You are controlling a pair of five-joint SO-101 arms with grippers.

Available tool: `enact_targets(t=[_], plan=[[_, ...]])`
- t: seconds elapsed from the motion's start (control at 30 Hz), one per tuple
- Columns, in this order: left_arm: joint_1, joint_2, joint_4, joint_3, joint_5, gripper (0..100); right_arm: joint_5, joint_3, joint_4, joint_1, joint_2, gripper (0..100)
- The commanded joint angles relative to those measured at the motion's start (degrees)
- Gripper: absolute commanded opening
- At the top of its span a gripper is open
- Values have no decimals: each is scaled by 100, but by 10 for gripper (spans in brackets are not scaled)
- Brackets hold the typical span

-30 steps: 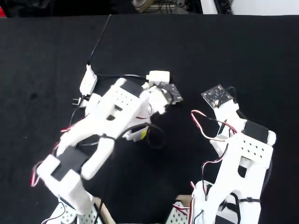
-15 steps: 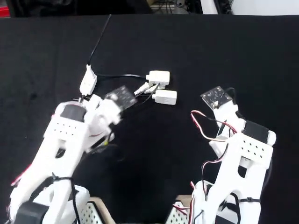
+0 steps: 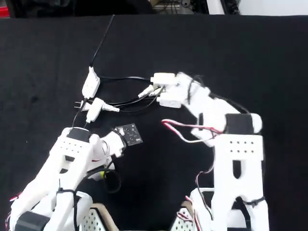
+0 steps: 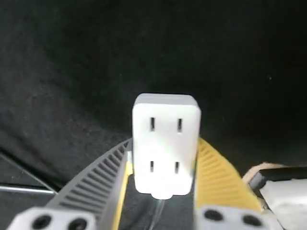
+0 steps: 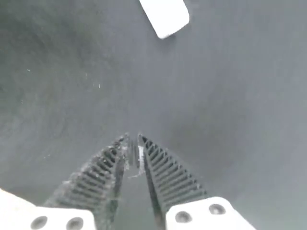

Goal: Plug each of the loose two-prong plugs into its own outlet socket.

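**Left pincer clamped on an outlet block; right pincer closed beside the others**

In the left wrist view, a white outlet block (image 4: 165, 129) with two pairs of slots stands upright between the fingers of the left pincer (image 4: 163, 148). One grey finger and one yellow finger press against its two sides, so the pincer is pinching the block. The slotted face points toward the camera, with the black surface (image 3: 250, 57) behind it.

The right pincer (image 5: 134, 145) has its ribbed fingers drawn almost together, with only a thin gap and nothing held between them. A white block (image 5: 165, 17) lies on the surface ahead of the tips, apart from them.

From above, the right arm stretches to the middle of the surface. There an upper white block (image 3: 162, 78) and a lower white block (image 3: 168, 100) lie near each other. Small white connectors (image 3: 147, 91) sit at the upper block's end; whether they are seated cannot be told. Further left, two white outlet blocks on black cords lie close together.
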Motion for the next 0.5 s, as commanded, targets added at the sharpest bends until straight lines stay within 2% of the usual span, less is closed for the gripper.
enact_targets(t=[0.0,0.13,0.23,0.37,0.47], plan=[[75,-149,-53,-119,123,278,756,-769,-132,-193,505,15],[57,-176,-53,-418,712,278,905,-1341,-897,-246,1613,15],[40,-589,-53,-523,1169,278,1292,-1780,-1187,-378,2422,15],[-365,-1864,-62,-259,1811,278,1662,-2580,-1152,-484,3319,15],[-681,-3191,-62,277,1996,278,2365,-3090,-932,-536,3881,15]])
